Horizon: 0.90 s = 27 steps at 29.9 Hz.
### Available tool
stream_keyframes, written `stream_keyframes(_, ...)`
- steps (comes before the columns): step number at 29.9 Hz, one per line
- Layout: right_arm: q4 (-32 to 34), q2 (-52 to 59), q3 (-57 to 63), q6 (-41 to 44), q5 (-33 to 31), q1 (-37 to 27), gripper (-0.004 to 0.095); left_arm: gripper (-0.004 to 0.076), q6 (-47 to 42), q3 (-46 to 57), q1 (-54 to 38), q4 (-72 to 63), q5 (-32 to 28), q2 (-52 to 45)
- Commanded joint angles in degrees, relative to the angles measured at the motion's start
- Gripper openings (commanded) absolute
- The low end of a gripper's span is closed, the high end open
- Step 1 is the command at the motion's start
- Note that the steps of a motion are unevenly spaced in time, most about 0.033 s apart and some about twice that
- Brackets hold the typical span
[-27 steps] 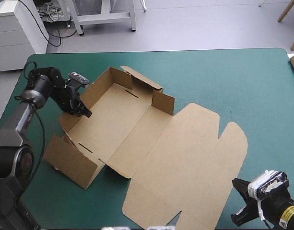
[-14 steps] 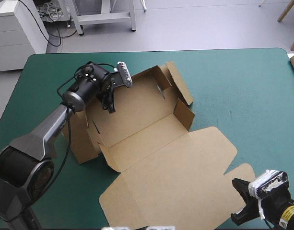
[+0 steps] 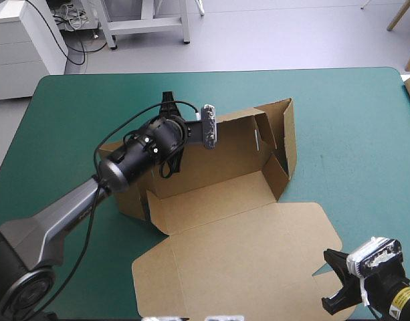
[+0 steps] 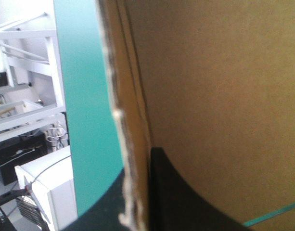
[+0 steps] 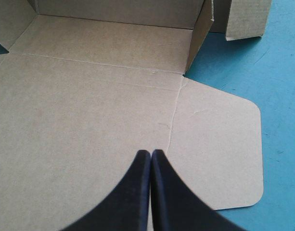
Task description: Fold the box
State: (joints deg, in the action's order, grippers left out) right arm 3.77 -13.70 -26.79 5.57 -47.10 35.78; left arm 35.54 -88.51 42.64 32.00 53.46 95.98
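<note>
Swung round since the earlier frames, the box point(image 3: 218, 194) now lies nearer the middle of the teal-green table point(image 3: 352, 120), and the left arm has travelled inward with it from the table's left side. The box is an open tray: its long far wall point(image 3: 225, 144) stands raised, and a short end wall point(image 3: 287, 134) is upright at the right end. The lid point(image 5: 89, 125) lies flat, spread toward the near edge.

The left gripper point(image 4: 140, 173) is clamped on the far wall. From its wrist, the wall's raw edge runs between the two black fingers and brown board fills most of the sight, hiding the tray's inside. From above, the left arm crosses over the tray's left end and covers that corner.

The right gripper point(image 5: 150, 154) is closed on nothing, its fingers meeting in a point. It sits by the table's near right corner, over the lid's rounded corner flap point(image 5: 219, 154).
</note>
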Motion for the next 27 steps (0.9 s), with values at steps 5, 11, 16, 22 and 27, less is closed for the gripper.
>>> stream_keyframes(5, 0.46, -0.72, -1.53, -0.11, 4.35, -0.3, -0.0022, -0.0008, -15.82, 16.65, 7.52, 20.29, -13.35, -12.35)
stream_keyframes(11, 0.46, -0.72, -1.53, -0.11, 4.86, -0.3, -0.0021, -0.0008, -36.39, 29.91, 13.26, 42.34, -13.9, -17.42)
stream_keyframes(16, 1.06, -0.72, -1.53, -0.11, 4.86, -0.3, -0.0022, -0.0008, -46.31, 34.45, 16.84, 51.22, -11.36, -19.61)
stream_keyframes(22, 3.47, -0.72, -1.53, -0.11, 4.88, -0.3, -0.0018, -0.0008, -47.07, 34.45, 16.81, 49.87, -11.64, -19.61)
stream_keyframes(27, 3.48, -0.72, -1.53, -0.11, 4.61, -0.3, 0.0114, -0.0008, -47.07, 34.45, 16.81, 49.87, -11.5, -19.61)
